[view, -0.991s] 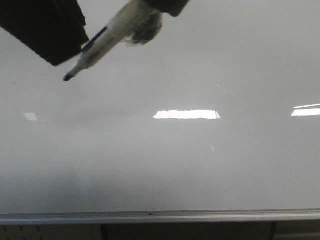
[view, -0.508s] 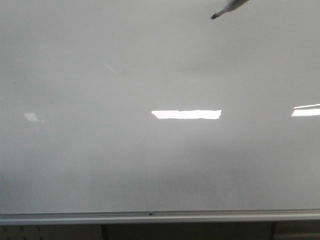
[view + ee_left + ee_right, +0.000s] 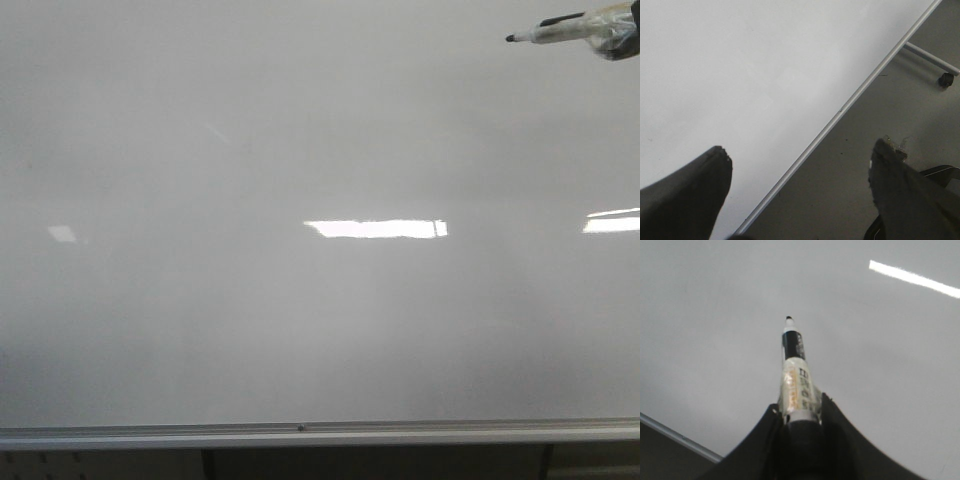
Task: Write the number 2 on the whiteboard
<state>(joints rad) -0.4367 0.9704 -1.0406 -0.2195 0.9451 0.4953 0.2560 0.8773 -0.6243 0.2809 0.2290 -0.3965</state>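
One whiteboard (image 3: 300, 320), glossy grey-white, fills the front view, with a silver rail (image 3: 320, 432) along its lower edge; no number 2 or other ink mark shows on it, only bright light reflections. One marker (image 3: 796, 375), uncapped with a black tip, is pinched between the right gripper's (image 3: 799, 412) fingers and sits at the board's upper right corner in the front view, whether touching cannot be told. One left gripper (image 3: 800, 160), fingers spread and holding nothing, hangs near the board's rail. Judged progress: writing not yet begun; the whole numeral remains.
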